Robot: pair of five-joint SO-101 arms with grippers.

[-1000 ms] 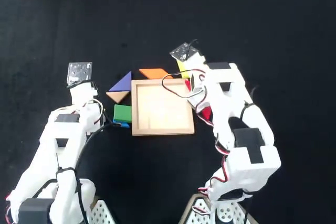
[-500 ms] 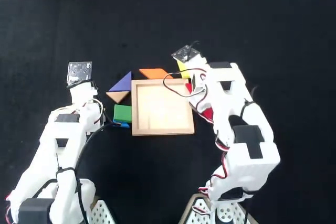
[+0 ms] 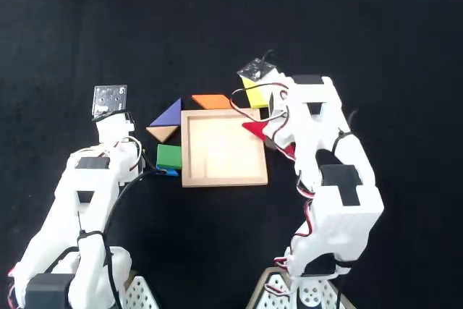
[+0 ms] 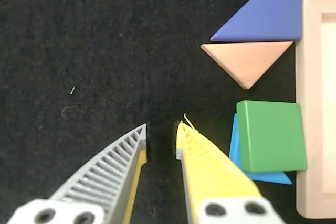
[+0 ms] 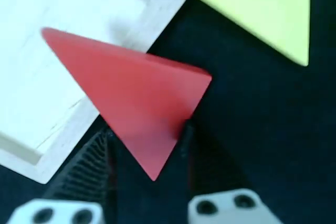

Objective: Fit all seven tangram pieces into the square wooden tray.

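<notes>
**Red triangle pinched at the tray's right rim**

The square wooden tray point(image 3: 217, 157) lay bare at the centre of the high view, with none of the seven pieces seated in it yet. The red triangle point(image 5: 131, 98) was one of the big ones. I judged it a stiff, light wooden slab with smooth painted faces, likely to slip or swivel if held by one corner alone. A grip across two edges near a corner, as here, seemed the safest hold. It hung just right of centre in the high view, straddling the tray's upper right rim — one tip over the tray floor, the gripped corner out over the black table point(image 3: 376, 56).

The yellow triangle point(image 5: 252, 9) lay flat just beyond it, clear of the tray.

The right arm was folded forward along the tray's right side, and its right gripper point(image 5: 147, 129) was clamped on the red triangle's near corner. The left arm sat at lower left, wrist pointed down. Its left gripper point(image 4: 160, 135) had its jaws drawn nearly together on nothing, just beside the green square point(image 4: 270, 135) — not touching it.
</notes>
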